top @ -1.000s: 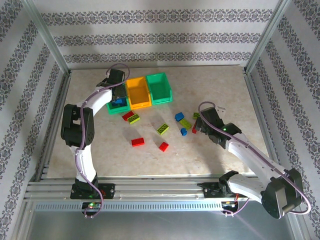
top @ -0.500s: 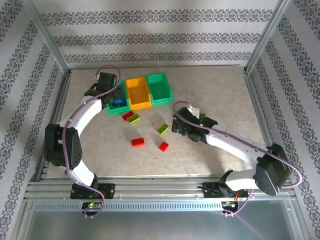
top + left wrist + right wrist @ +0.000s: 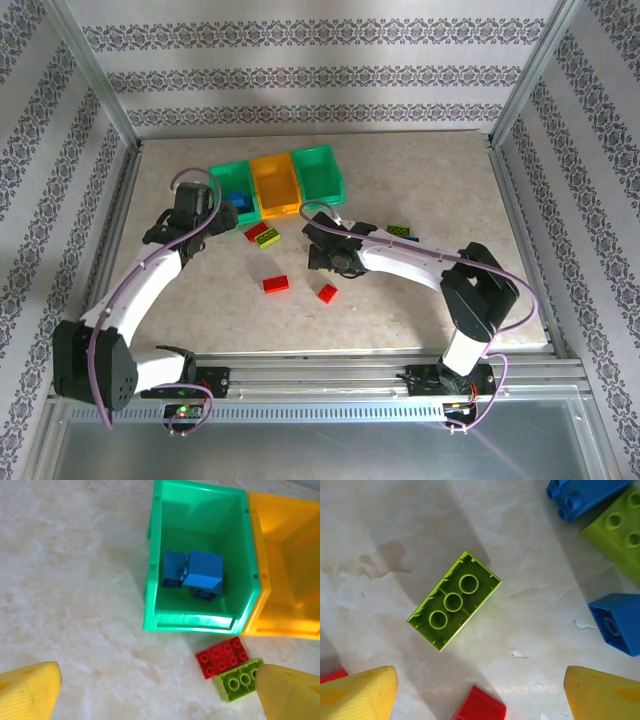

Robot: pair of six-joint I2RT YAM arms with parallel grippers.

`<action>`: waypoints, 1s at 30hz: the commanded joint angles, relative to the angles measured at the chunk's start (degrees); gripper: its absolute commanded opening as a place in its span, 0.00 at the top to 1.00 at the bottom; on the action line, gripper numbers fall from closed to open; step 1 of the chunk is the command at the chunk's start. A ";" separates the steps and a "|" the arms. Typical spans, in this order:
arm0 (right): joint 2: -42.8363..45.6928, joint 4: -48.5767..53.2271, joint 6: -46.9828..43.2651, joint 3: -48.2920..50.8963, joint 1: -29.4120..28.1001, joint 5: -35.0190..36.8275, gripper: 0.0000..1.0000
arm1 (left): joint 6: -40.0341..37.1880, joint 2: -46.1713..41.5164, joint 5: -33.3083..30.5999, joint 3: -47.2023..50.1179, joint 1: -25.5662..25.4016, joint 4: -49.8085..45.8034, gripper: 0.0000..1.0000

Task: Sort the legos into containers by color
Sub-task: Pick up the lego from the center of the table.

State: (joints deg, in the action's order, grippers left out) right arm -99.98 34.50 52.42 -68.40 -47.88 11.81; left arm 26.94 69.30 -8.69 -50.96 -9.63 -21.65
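- The left gripper point(image 3: 159, 692) has drawn back from over the left green bin point(image 3: 200, 560) toward the left edge of the table point(image 3: 420, 180). Its yellow fingers are spread wide with nothing between them.
- Blue bricks point(image 3: 192, 572) lie inside that bin, so blue seems to have its home there.
- The right gripper point(image 3: 480, 690) has swung from the table's right half to its middle and hangs over an upturned lime brick point(image 3: 454, 601). Its fingers are spread and empty, and the brick lies clear of them.
- The orange bin point(image 3: 275, 185) and the right green bin point(image 3: 318, 175), toward the far edge, look empty.
- Still loose on the table are a red brick point(image 3: 222, 656) touching a second lime brick point(image 3: 240, 680) just before the bins, two more red pieces point(image 3: 276, 284) nearer the front edge, and two loose blue bricks to the right, next to another lime brick.
- Lime looks like the next colour to go, and most of the sorting remains.
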 commanded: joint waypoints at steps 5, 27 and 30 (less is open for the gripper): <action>-7.35 0.76 0.92 -6.44 0.04 -2.27 0.15 | 3.87 -6.61 3.46 7.00 0.42 6.68 0.00; -19.00 2.04 -6.50 -16.84 1.95 -2.39 0.42 | 4.56 -3.99 5.52 7.67 0.46 9.08 0.00; -19.93 2.28 -8.31 -18.03 1.82 -2.81 0.51 | 4.44 -3.78 5.52 7.59 0.44 9.23 0.00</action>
State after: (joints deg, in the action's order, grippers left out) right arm -118.61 34.96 46.83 -84.42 -45.52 9.28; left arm 30.55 65.17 -3.44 -43.81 -9.63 -14.33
